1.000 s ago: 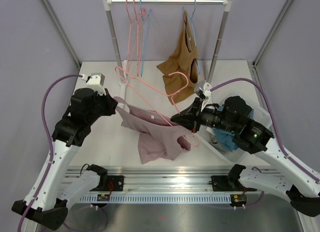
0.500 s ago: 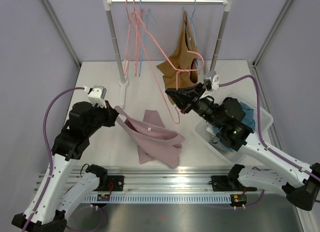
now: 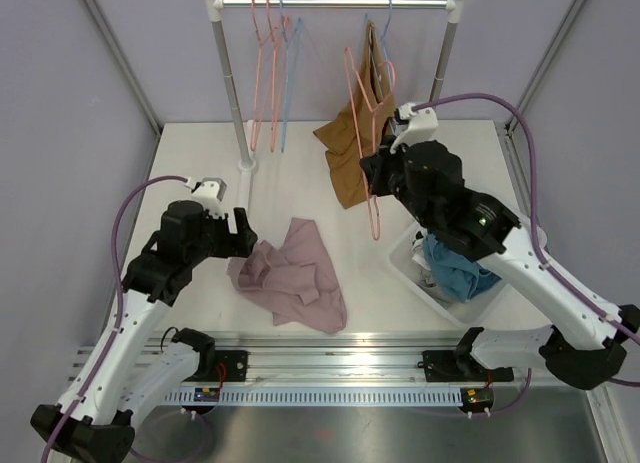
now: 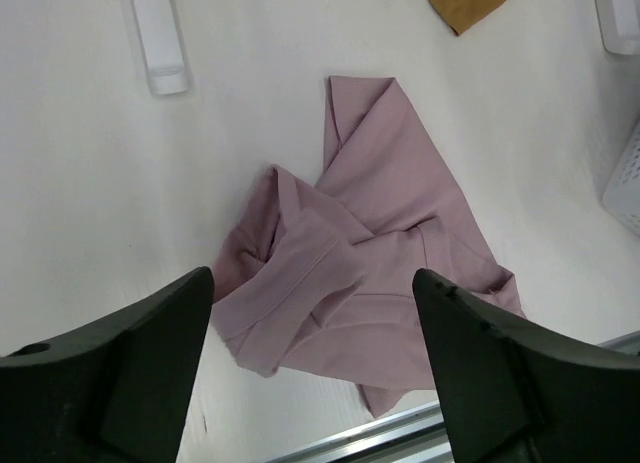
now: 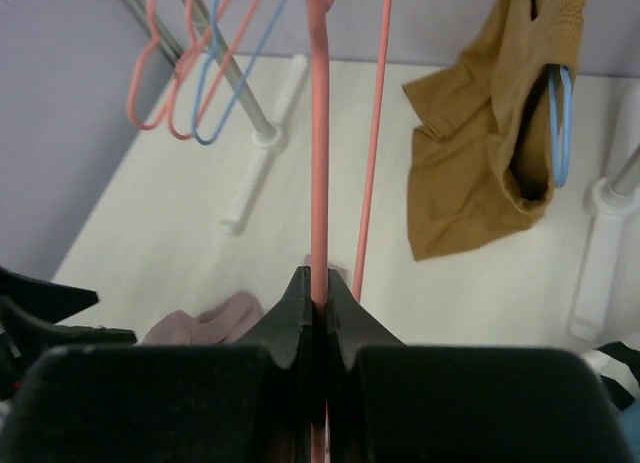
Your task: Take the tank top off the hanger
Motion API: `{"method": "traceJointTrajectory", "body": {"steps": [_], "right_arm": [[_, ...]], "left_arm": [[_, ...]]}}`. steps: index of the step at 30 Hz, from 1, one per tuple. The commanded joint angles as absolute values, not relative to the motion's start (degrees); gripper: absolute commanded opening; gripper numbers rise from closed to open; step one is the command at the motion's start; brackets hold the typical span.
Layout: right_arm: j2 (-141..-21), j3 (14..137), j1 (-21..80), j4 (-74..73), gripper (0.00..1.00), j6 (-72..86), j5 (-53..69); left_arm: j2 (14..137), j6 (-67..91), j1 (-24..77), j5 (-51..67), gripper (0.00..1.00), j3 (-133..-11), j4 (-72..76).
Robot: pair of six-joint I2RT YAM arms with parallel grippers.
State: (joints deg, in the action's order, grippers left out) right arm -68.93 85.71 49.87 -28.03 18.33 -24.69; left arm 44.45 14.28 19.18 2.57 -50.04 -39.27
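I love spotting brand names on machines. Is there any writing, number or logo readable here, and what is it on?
No text is readable in any view.
Two small stickers on the front rail: too small to read.
Pink tank top, pink hanger, brown top: no print visible.

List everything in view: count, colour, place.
tank top: one, dusty pink, crumpled, front centre
held hanger: one, pink, bare, upright right of centre
rack: one, grey and white, at the back
spare hangers: several, pink and blue, left end of rack
brown garment: one, hung at right end of rack
bin: one, white, right side, blue cloth inside
table: one, white, under everything
left pincer: one, black, open above the tank top
right pincer: one, black, shut on the held hanger
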Motion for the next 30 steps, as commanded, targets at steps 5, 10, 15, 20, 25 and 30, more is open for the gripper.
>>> {"method": "traceJointTrajectory", "body": {"steps": [5,10,15,20,25,30], "right_arm": [[-88.03,112.83,43.61,-46.14,0.00,16.61,-23.84],[-102.80,136.71,37.19,-54.37,0.00,13.55,-16.09],[-119.43,159.58,32.26,-58.28,0.00,11.43,-10.73],[-122.95,157.48,27.35,-47.46,0.00,11.86,-3.45],[-127.18,160.85,25.40,-46.50,0.00,12.48,-2.02],[-127.00,157.33,25.58,-48.33,0.00,12.92,-1.06]], "left_arm": [[40.17,14.41,18.98,-3.05,0.99,-48.60,-37.62],[36.66,14.59,18.98,-7.12,0.99,-47.99,-37.44],[35.68,14.33,18.98,-6.77,0.99,-47.81,-37.18],[35.77,14.15,18.98,-4.57,0.99,-47.73,-36.91],[35.68,13.89,18.98,-3.43,0.99,-47.72,-36.74],[35.42,13.89,18.98,-3.16,0.99,-47.64,-36.56]]}}
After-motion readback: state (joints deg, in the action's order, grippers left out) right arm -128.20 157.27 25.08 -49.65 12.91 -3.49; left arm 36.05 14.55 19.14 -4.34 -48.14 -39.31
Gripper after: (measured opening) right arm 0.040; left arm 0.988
